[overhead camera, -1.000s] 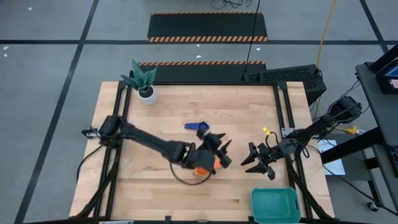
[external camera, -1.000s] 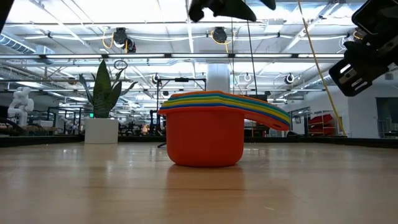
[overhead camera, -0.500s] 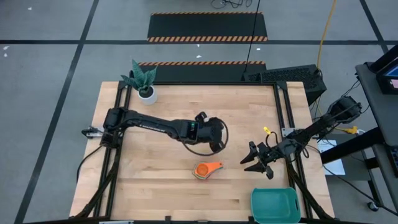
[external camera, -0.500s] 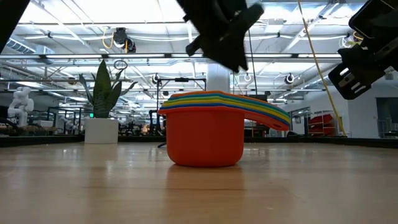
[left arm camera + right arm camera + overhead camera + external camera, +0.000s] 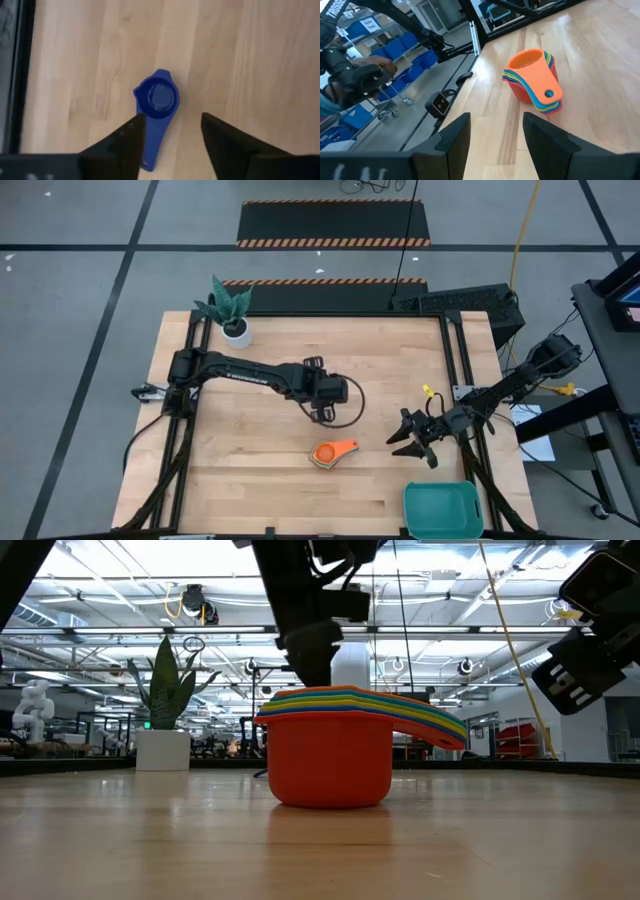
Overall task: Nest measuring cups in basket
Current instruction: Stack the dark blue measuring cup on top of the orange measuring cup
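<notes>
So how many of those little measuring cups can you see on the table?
2 spots for certain: a nested stack with orange on top, near the table's middle, and a lone blue cup below the left gripper. The stack's rims show several colours, so its exact number is unclear.

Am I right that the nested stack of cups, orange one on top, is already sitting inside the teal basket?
Not quite. In the high view the nested stack, orange on top, sits on the bare table, well apart from the teal basket at the table's near right corner.

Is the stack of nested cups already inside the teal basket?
No: in the high view the stack of nested cups sits on the bare table, apart from the teal basket.
</notes>
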### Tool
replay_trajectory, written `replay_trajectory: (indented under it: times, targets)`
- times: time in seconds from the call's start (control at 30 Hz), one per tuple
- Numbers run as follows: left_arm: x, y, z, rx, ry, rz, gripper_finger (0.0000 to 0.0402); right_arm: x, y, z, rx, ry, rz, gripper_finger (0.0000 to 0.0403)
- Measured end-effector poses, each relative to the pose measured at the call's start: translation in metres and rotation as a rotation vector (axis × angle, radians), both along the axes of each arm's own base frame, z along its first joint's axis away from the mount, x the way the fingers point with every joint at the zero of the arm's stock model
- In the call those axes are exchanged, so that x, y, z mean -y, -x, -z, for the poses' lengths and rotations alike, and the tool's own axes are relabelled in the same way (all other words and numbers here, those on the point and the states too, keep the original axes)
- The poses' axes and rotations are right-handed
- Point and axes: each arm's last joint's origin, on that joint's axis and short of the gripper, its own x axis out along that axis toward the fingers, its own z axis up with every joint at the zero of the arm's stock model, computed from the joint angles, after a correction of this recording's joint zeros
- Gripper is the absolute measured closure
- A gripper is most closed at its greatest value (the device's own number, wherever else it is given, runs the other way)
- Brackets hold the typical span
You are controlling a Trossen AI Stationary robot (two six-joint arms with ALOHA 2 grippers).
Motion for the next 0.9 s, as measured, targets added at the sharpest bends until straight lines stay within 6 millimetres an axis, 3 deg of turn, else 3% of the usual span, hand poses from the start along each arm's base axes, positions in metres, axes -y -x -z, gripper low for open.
replay_trajectory:
  times: [0.13, 0.4, 0.63, 0.9]
  targets:
    - [-0.005, 0.004, 0.008, -0.065, -0.033, 0.078, 0.0166, -0.002, 0.001, 0.001, -0.004, 0.006, -0.012, 0.0227]
    - [-0.025, 0.017, 0.034, -0.166, -0.002, 0.061, 0.0116, -0.006, 0.004, 0.001, -0.005, 0.005, -0.043, 0.0227]
    - [-0.042, 0.029, 0.051, -0.244, 0.015, 0.046, 0.0108, -0.007, 0.005, 0.003, -0.015, 0.037, -0.051, 0.0227]
    - [-0.061, 0.031, 0.054, -0.251, 0.057, 0.079, 0.0108, -0.007, 0.005, 0.004, -0.026, 0.051, -0.049, 0.0227]
